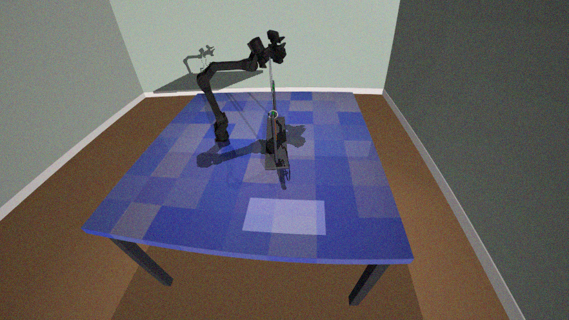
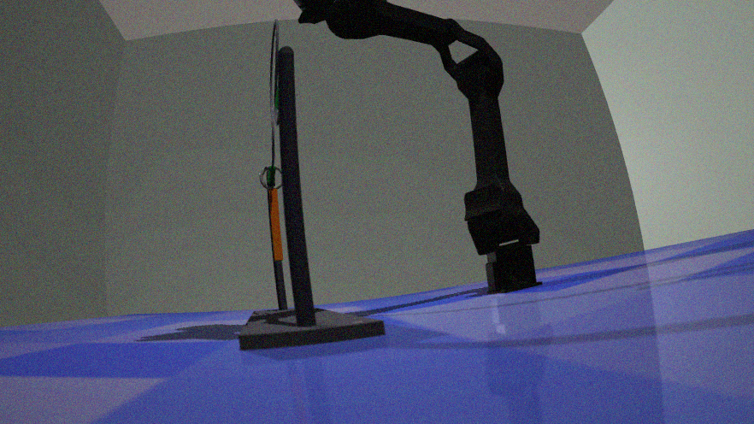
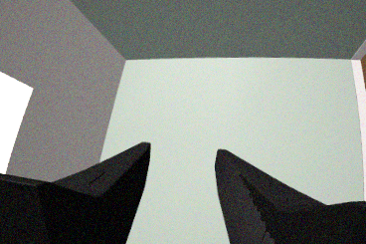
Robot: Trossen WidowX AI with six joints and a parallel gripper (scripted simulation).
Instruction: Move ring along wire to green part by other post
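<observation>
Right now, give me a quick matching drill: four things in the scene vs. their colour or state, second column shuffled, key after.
Things:
1. handle
2. ring
3. gripper
4. near post

States:
A. fingers apart with only wall between them, raised above the wire
B. orange, hanging straight down
C. dark, standing upright on the grey base plate
D. around the green part of the wire

Pairs: 1-B, 2-D, 3-A, 4-C

Orange-handled ring (image 2: 270, 176) on green wire (image 2: 272, 173).
</observation>
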